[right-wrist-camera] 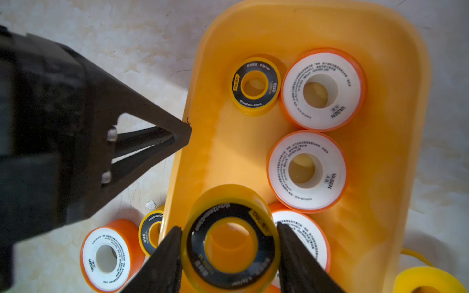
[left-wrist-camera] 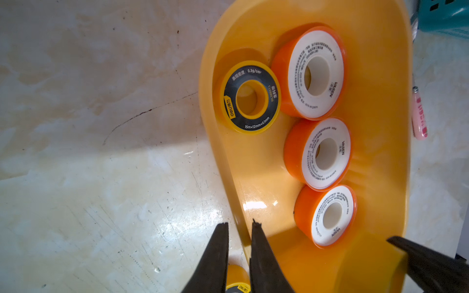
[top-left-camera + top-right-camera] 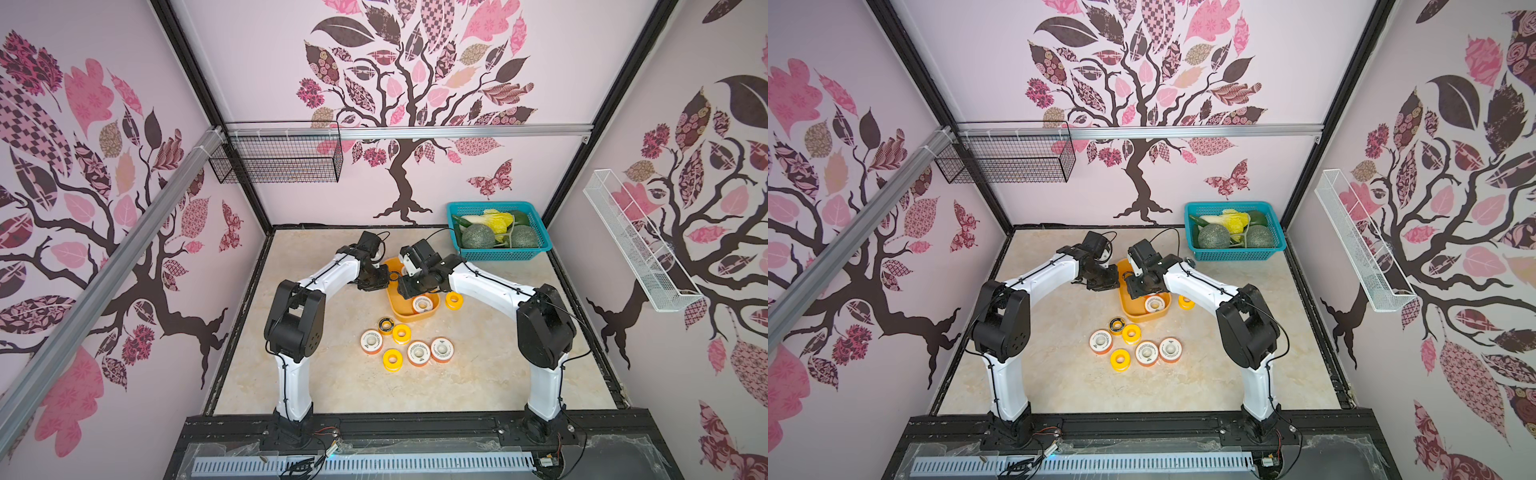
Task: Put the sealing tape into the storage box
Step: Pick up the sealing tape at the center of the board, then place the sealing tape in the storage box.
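Right wrist, right claw [image 1: 228,225] pinching round black-faced spool [image 1: 195,250] over glossy storage box [image 1: 228,152]

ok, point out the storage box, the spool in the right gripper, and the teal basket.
storage box [image 1: 228,142]: right wrist view, bare floor.
held black-ring spool [image 1: 228,210]: right wrist view, black face.
teal basket [image 3: 505,254]: in a top view, front wall.

Count: six white-faced orange spools [image 2: 341,152], three all-yellow spools [image 3: 385,360], three black-faced yellow spools [image 2: 251,74], one storage box [image 2: 380,126].
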